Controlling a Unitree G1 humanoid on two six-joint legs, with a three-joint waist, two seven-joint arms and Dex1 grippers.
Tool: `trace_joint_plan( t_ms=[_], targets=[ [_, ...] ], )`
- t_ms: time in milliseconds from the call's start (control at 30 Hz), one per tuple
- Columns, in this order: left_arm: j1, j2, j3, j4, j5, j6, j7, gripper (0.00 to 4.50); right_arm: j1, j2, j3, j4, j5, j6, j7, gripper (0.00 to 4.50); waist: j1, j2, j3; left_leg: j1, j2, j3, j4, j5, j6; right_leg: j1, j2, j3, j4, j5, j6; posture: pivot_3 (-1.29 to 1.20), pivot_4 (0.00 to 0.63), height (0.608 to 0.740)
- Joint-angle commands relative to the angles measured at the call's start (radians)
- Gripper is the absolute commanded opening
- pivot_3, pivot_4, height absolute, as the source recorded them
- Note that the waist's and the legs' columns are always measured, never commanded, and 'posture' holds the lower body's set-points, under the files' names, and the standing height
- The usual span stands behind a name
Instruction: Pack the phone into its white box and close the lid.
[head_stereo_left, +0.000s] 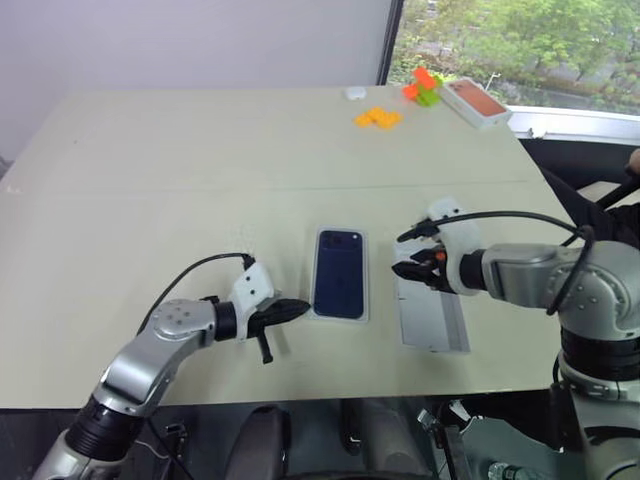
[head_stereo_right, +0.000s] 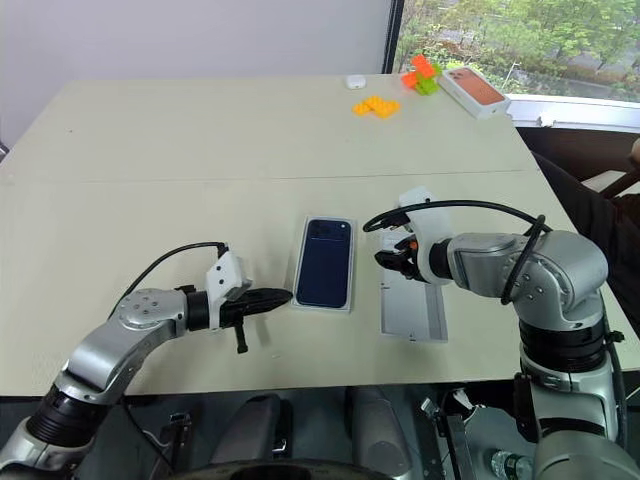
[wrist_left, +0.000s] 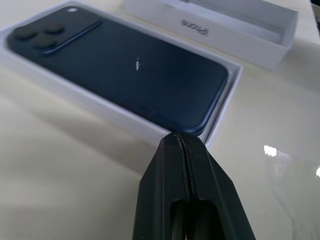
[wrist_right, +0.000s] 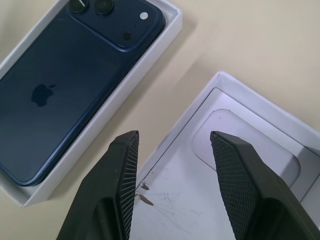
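Observation:
The dark blue phone (head_stereo_left: 339, 272) lies back up inside the shallow white box (head_stereo_left: 313, 301) at the table's near middle, camera cluster at the far end. Just right of it the lid (head_stereo_left: 435, 325) lies open side up, its inner face showing a rounded recess (wrist_right: 240, 142). My left gripper (head_stereo_left: 300, 308) is shut and empty, its tips (wrist_left: 177, 139) just off the box's near-left corner (wrist_left: 212, 132). My right gripper (head_stereo_left: 405, 268) hangs open over the lid's far end (wrist_right: 170, 200), between lid and box, with nothing between its fingers (wrist_right: 125, 170).
A white box with an orange-red top (head_stereo_left: 477, 101) sits at the far right by the window. Orange blocks (head_stereo_left: 378, 117), a green and orange piece (head_stereo_left: 424, 87) and a small white object (head_stereo_left: 355, 93) lie near it. The table's front edge (head_stereo_left: 330, 395) runs close below the lid.

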Motion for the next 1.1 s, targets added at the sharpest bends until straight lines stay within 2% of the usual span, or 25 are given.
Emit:
trace_joint_plan(
  t_ms=[33, 300, 400, 567, 767, 867, 1000, 1100],
  targets=[
    [-0.012, -0.005, -0.025, -0.023, 0.014, 0.004, -0.012, 0.0, -0.014, -0.023, -0.019, -0.001, 0.091, 0.007, -0.079, 2.37, 0.0, 0.0, 0.0, 0.0, 0.0, 0.0, 0.0, 0.0, 0.0, 0.0, 0.0, 0.0, 0.0, 0.0, 0.0, 0.0, 0.15, 0.74],
    [-0.012, 0.008, -0.034, -0.038, 0.016, 0.013, -0.03, 0.0, -0.015, -0.039, -0.005, 0.029, 0.26, 0.007, -0.222, 2.37, 0.0, 0.0, 0.0, 0.0, 0.0, 0.0, 0.0, 0.0, 0.0, 0.0, 0.0, 0.0, 0.0, 0.0, 0.0, 0.0, 0.15, 0.74],
    [-0.013, -0.005, 0.017, -0.053, -0.031, 0.05, -0.015, 0.0, -0.02, -0.037, -0.002, 0.038, 0.309, 0.007, -0.267, 2.37, 0.0, 0.0, 0.0, 0.0, 0.001, 0.0, 0.0, 0.0, 0.001, 0.0, 0.0, 0.0, 0.0, 0.0, 0.0, 0.0, 0.15, 0.74],
    [0.031, 0.028, 0.077, -0.078, -0.051, 0.038, -0.029, 0.0, -0.018, -0.036, 0.01, 0.065, 0.382, 0.007, -0.354, 2.37, -0.002, 0.0, 0.0, 0.0, 0.002, 0.0, 0.0, 0.0, 0.001, 0.0, 0.001, 0.0, 0.0, 0.0, 0.001, 0.0, 0.15, 0.74],
    [0.069, 0.074, 0.164, -0.086, -0.07, -0.017, -0.071, 0.0, -0.03, -0.005, 0.017, 0.164, 0.524, 0.007, -0.551, 2.37, -0.002, 0.0, 0.0, 0.0, 0.003, 0.0, 0.0, -0.001, 0.001, 0.0, 0.001, 0.0, 0.0, -0.001, -0.001, 0.0, 0.15, 0.74],
    [0.07, 0.09, 0.166, -0.061, -0.048, -0.041, -0.08, 0.0, -0.031, -0.041, 0.086, 0.2, 0.705, -0.075, -0.68, 2.37, -0.002, 0.0, 0.0, 0.0, 0.003, 0.001, 0.0, -0.001, 0.001, 0.0, 0.001, 0.0, 0.0, -0.002, -0.002, 0.0, 0.15, 0.74],
    [0.061, 0.086, 0.16, -0.04, -0.036, -0.054, -0.073, 0.0, -0.044, -0.133, 0.251, 0.21, 0.95, -0.241, -0.875, 2.37, -0.002, 0.0, 0.0, -0.001, 0.003, 0.001, 0.0, -0.001, 0.001, -0.001, 0.001, 0.001, -0.001, -0.002, -0.002, 0.0, 0.15, 0.74],
    [0.066, 0.074, 0.15, -0.046, -0.033, -0.054, -0.062, 0.0, -0.053, -0.172, 0.331, 0.207, 1.022, -0.336, -0.953, 2.37, -0.002, 0.0, 0.0, -0.001, 0.003, 0.001, 0.0, -0.001, 0.002, -0.001, 0.001, 0.001, -0.002, -0.002, -0.002, 0.0, 0.15, 0.74]
  ],
)
